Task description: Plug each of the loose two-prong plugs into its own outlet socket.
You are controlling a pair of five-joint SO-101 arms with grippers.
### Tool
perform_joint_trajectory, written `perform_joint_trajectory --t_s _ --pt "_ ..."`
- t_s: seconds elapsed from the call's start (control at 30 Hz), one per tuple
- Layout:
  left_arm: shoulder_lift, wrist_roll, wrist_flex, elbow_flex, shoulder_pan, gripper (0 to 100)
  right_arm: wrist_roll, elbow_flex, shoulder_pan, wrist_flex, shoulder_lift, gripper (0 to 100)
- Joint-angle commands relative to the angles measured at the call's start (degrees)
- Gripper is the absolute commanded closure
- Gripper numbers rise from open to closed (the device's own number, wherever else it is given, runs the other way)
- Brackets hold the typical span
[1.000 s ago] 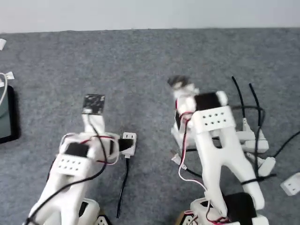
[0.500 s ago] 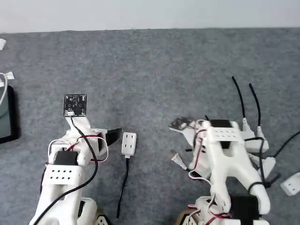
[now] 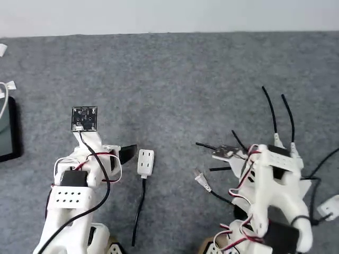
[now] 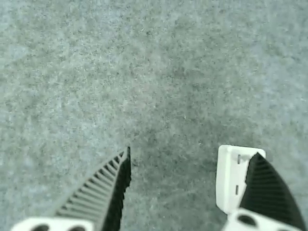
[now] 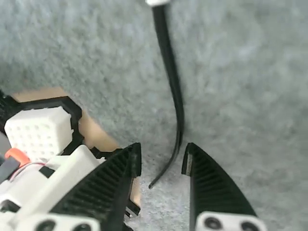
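Slide the wide-open left gripper [image 4: 192, 154] across to straddle the outlet socket [image 3: 144, 161], then pinch its sides squarely. Walk the part-open, empty right gripper [image 5: 162, 147] along the black cord [image 5: 168, 62] to the plug [image 3: 200, 180] before closing.

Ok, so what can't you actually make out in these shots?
High view: the right arm covers the mat beneath it; a white piece is cut off at the edge.
Left wrist view: the outlet socket is partly behind a finger of the left tool.
Right wrist view: the black cable runs to a white end cut by the frame edge; plug or socket, unclear.
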Motion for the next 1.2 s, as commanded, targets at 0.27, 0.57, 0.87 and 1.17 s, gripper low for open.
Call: perform_joint_trajectory --t_s 0.27,0.57,0.87,1.17 --pt "-1.23 -0.70 -1.76 -0.57 0.18 65 -10.46 14.51 7.78 -3.12 -38.29 84.9" --pt "-1.23 -0.70 -1.85 -0.57 0.00 65 -3.96 13.27 6.37 -4.70 -26.24 84.6" --pt "-1.23 -0.70 -1.85 -0.57 0.00 65 -4.57 12.48 -0.40 -13.05 -9.89 85.3" --pt "-1.23 -0.70 -1.85 -0.57 -0.09 65 -6.86 7.47 3.47 -12.35 -8.22 98.9"
